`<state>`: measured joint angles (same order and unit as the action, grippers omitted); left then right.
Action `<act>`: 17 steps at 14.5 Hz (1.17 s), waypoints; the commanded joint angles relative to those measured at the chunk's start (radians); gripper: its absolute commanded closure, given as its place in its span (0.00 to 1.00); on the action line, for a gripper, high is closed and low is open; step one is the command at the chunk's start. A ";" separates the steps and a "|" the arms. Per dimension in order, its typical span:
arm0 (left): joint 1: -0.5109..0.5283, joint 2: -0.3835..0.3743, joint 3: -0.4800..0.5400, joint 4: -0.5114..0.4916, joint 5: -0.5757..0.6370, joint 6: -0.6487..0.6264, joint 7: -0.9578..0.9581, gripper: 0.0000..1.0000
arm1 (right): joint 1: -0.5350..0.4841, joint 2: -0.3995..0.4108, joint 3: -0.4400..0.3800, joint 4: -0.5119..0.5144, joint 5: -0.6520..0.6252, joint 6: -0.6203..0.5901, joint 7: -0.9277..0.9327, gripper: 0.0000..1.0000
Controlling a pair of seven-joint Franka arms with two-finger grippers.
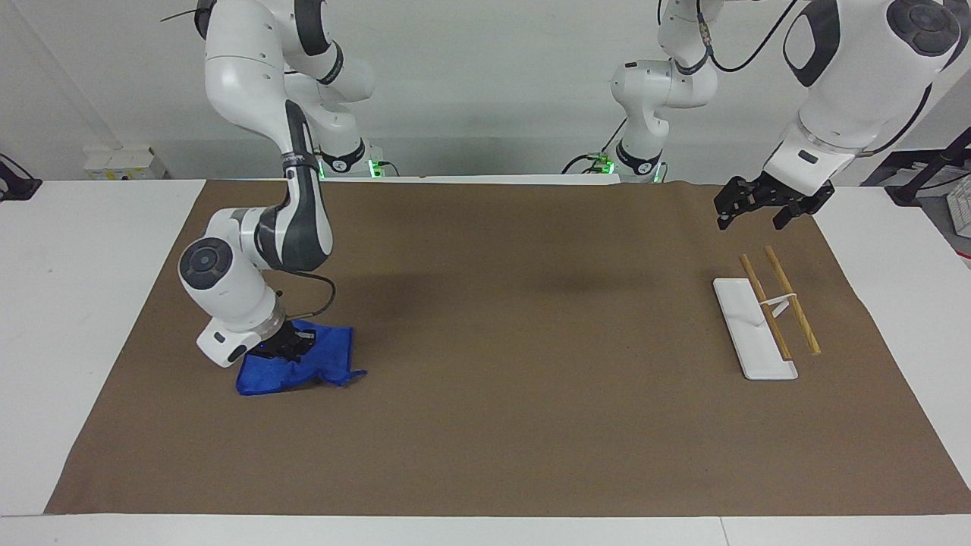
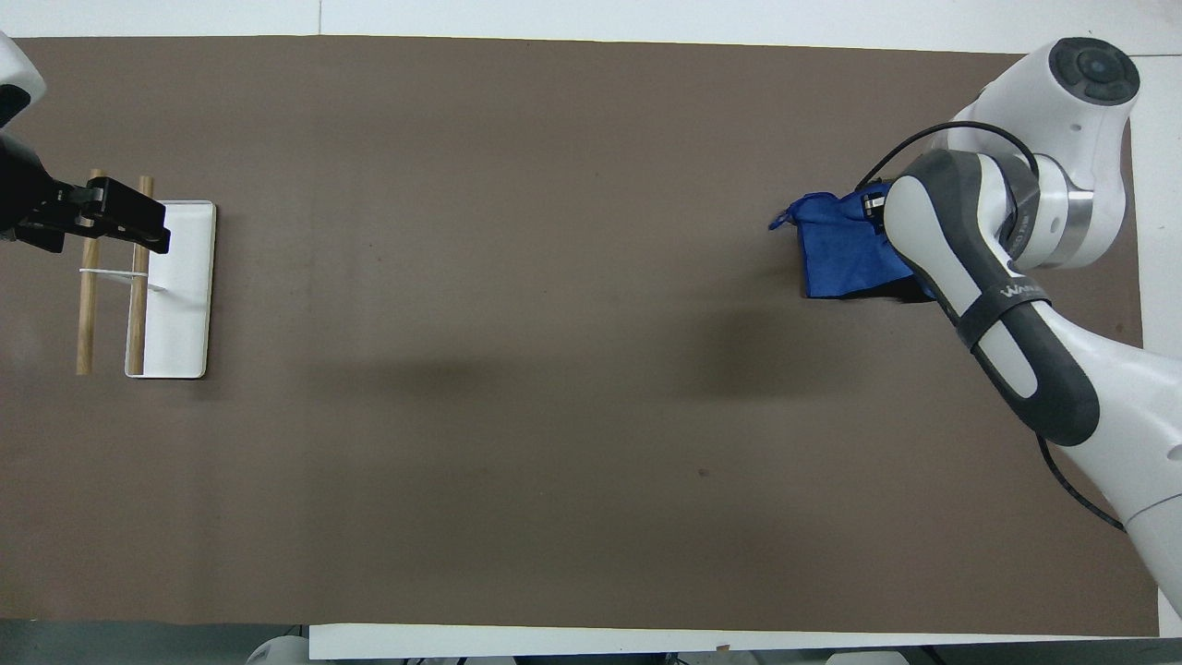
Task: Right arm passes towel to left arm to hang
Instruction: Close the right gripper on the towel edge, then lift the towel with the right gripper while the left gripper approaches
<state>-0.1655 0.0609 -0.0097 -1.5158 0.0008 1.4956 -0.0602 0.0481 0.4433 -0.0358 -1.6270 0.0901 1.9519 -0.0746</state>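
Note:
The blue towel point(image 1: 303, 368) hangs bunched from my right gripper point(image 1: 287, 347), which is shut on its upper part; its lower edge still rests on the brown mat at the right arm's end of the table. In the overhead view the towel point(image 2: 840, 254) shows beside the right forearm, which hides the gripper. My left gripper point(image 1: 762, 205) waits in the air over the mat's edge at the left arm's end, above the wooden rods of the rack point(image 1: 781, 307); it also shows in the overhead view point(image 2: 92, 217).
A white base plate point(image 1: 747, 330) with two wooden rods stands at the left arm's end; it also shows in the overhead view point(image 2: 180, 291). A brown mat point(image 1: 516, 364) covers most of the white table.

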 commanded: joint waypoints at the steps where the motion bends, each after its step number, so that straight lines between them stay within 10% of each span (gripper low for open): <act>1: -0.009 -0.023 0.004 -0.024 0.013 0.021 -0.001 0.04 | 0.009 -0.005 0.022 0.102 0.066 -0.146 0.117 1.00; 9: -0.009 -0.013 -0.039 0.012 0.008 0.071 -0.177 0.01 | 0.022 -0.052 0.111 0.151 0.357 -0.254 0.551 1.00; 17: -0.005 -0.018 -0.108 -0.024 -0.088 0.133 -0.835 0.01 | 0.024 -0.067 0.165 0.131 0.745 -0.255 1.001 0.99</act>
<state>-0.1669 0.0575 -0.1223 -1.5058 -0.0446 1.6043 -0.7454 0.0853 0.3945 0.1145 -1.4802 0.7611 1.7077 0.8440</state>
